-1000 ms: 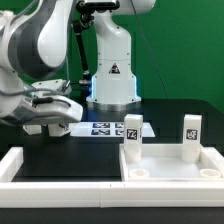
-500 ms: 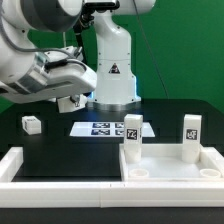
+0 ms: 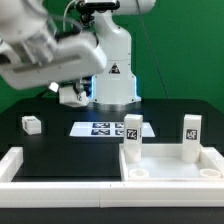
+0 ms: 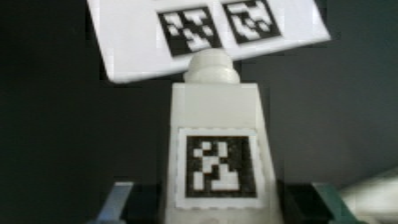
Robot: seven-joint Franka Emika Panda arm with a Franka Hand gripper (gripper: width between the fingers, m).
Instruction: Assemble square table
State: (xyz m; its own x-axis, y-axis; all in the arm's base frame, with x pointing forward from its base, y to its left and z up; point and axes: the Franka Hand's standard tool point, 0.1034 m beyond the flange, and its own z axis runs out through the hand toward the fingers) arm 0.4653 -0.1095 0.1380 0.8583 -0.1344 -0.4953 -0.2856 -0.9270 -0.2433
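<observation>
Closest in the exterior view, a long white border bar (image 3: 70,192) runs along the front edge of the black table (image 3: 60,145). Just behind it, on the exterior view's right, lies the square table panel (image 3: 172,177), flat, with its raised rim up. Two legs stand upright at its far corners, each showing a black-and-white tag: the left upright leg (image 3: 132,138) and the right upright leg (image 3: 190,137). The two near corners show round sockets with nothing standing in them.

Farther back on the exterior view's left, a loose leg (image 3: 32,124) lies on its side on the table, well apart from the panel. Near the middle, the marker board (image 3: 100,127) lies flat.

Above and behind that, the gripper (image 3: 70,95) hangs clear of the table, blurred, in front of the arm's white base (image 3: 112,70). The wrist view shows its state: the two fingers (image 4: 121,205) pinch the held leg (image 4: 217,130) from either side at its wide end. The leg's tag faces the camera and its narrower rounded tip points away from the jaws, toward the marker board below
</observation>
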